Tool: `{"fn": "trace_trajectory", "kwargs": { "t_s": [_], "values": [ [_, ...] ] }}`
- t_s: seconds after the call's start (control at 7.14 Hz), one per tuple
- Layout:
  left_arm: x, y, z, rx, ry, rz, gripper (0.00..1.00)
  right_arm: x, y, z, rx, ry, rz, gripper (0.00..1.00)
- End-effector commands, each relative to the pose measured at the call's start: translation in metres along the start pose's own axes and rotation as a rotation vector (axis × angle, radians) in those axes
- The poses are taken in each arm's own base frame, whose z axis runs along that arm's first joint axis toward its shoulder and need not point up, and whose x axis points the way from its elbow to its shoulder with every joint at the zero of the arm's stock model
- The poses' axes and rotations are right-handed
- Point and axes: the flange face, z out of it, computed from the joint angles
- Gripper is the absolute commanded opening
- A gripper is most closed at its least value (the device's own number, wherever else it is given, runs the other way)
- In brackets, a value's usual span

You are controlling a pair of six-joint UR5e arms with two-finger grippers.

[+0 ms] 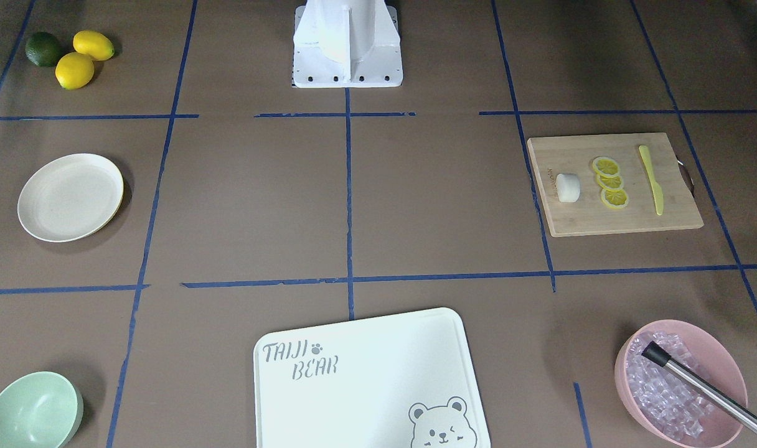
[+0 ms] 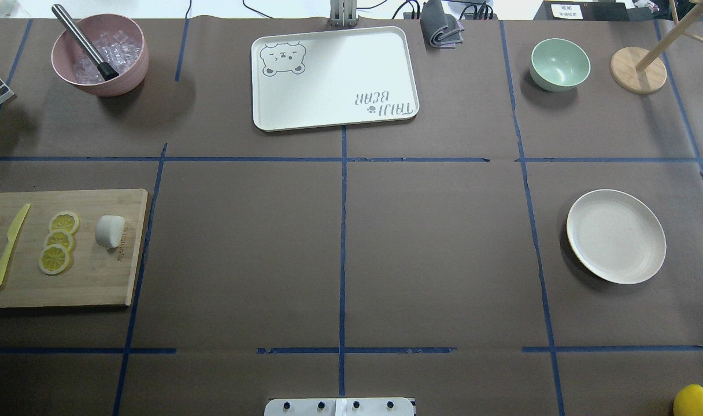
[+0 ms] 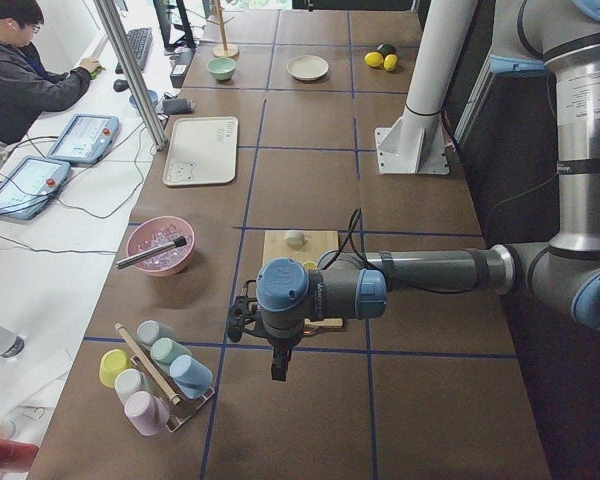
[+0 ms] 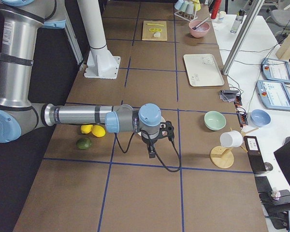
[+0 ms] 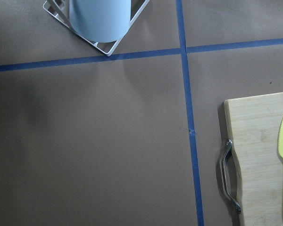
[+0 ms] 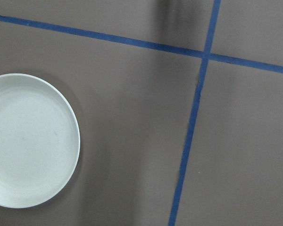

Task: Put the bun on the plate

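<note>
The bun [image 2: 110, 231] lies on the wooden cutting board [image 2: 91, 283], just beside three lemon slices [image 2: 58, 241], with a yellow knife [image 2: 9, 245] beyond them. The plate [image 2: 616, 236] sits well apart, on the table's other side. The left gripper [image 3: 278, 372] hangs near the board and the right gripper [image 4: 152, 153] near the plate. I cannot tell whether either is open or closed.

The right gripper [image 4: 152, 154] hangs over the table [image 4: 135, 193], near two lemons [image 4: 98, 131].
</note>
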Motion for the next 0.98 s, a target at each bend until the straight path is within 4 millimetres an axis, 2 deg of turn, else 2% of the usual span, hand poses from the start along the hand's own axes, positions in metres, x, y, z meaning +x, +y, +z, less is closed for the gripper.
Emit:
{"fn": "trace_trajectory", "kwargs": {
  "t_s": [0.0, 0.14, 0.28, 0.42, 0.56, 0.7, 0.84],
  "values": [
    [0.0, 0.001, 0.0, 0.0, 0.001, -0.002, 1.0, -0.071, -0.016, 0.066, -0.007, -0.023, 0.028, 1.0],
    [0.001, 0.0, 0.0, 0.002, 0.0, 0.001, 1.0, -0.089, -0.012, 0.111, 0.013, -0.019, 0.073, 1.0],
    [0.0, 0.0, -0.001, 0.003, 0.0, 0.0, 1.0, -0.089, -0.006, 0.143, 0.044, -0.033, 0.098, 1.0],
    [0.0, 0.001, 0.0, 0.001, 0.001, 0.0, 1.0, -0.077, 0.002, 0.162, 0.053, -0.048, 0.1, 1.0],
    [0.0, 0.001, 0.0, 0.001, 0.001, 0.0, 1.0, -0.075, 0.001, 0.169, 0.051, -0.042, 0.096, 0.98],
    [0.0, 0.001, 0.0, 0.001, 0.001, 0.0, 1.0, -0.073, 0.0, 0.175, 0.047, -0.031, 0.1, 0.79],
    [0.0, 0.001, 0.0, 0.001, 0.002, 0.0, 1.0, -0.071, 0.0, 0.177, 0.044, -0.028, 0.103, 0.41]
  ]
}}
